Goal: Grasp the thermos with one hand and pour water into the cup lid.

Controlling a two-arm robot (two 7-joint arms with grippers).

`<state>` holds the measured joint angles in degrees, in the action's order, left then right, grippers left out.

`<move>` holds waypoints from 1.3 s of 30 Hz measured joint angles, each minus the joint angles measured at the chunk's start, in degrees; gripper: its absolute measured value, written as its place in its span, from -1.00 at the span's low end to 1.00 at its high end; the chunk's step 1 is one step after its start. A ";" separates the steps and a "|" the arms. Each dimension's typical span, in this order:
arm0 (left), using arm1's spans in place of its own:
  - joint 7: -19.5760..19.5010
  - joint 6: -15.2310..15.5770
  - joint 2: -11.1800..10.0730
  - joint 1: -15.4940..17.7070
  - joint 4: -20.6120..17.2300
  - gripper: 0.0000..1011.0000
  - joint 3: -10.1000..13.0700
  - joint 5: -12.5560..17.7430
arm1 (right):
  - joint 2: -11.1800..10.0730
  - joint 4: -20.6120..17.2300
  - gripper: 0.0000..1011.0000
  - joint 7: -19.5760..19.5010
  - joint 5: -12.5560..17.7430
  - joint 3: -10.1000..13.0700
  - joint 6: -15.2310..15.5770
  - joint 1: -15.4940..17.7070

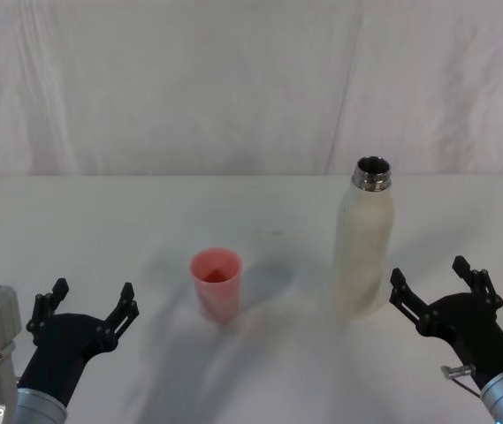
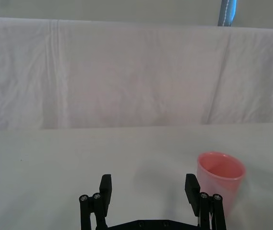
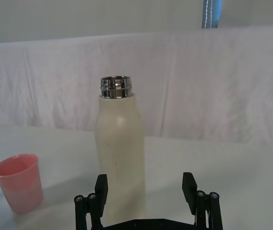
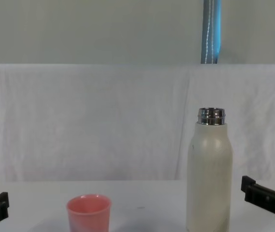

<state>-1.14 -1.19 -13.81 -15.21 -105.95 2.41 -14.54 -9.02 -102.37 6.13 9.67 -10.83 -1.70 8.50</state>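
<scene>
Right of the cup lid (image 1: 217, 281) we see the thermos (image 1: 364, 243) upright on the table (image 1: 269, 371), ungrasped; right end effector (image 1: 437, 284) released just beside it, left end effector (image 1: 90, 306) released. Nothing poured yet, we judge.

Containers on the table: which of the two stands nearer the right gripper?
The thermos, the tall cream-white bottle with the silver neck. It stands just ahead of the open right gripper; the small pink cup lid stands farther left.
</scene>
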 joint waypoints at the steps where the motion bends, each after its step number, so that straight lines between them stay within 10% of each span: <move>1: 0.00 0.00 0.00 0.00 0.00 0.98 0.00 0.00 | -0.03 0.00 0.98 0.31 0.04 0.14 0.04 -0.11; 39: 0.00 0.00 0.00 0.00 0.00 0.98 0.00 0.00 | -1.73 8.45 0.98 7.96 1.61 -2.99 0.45 -12.93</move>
<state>-1.14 -1.19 -13.80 -15.21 -105.95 2.41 -14.54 -10.75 -93.93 14.09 11.28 -13.83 -1.25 -4.43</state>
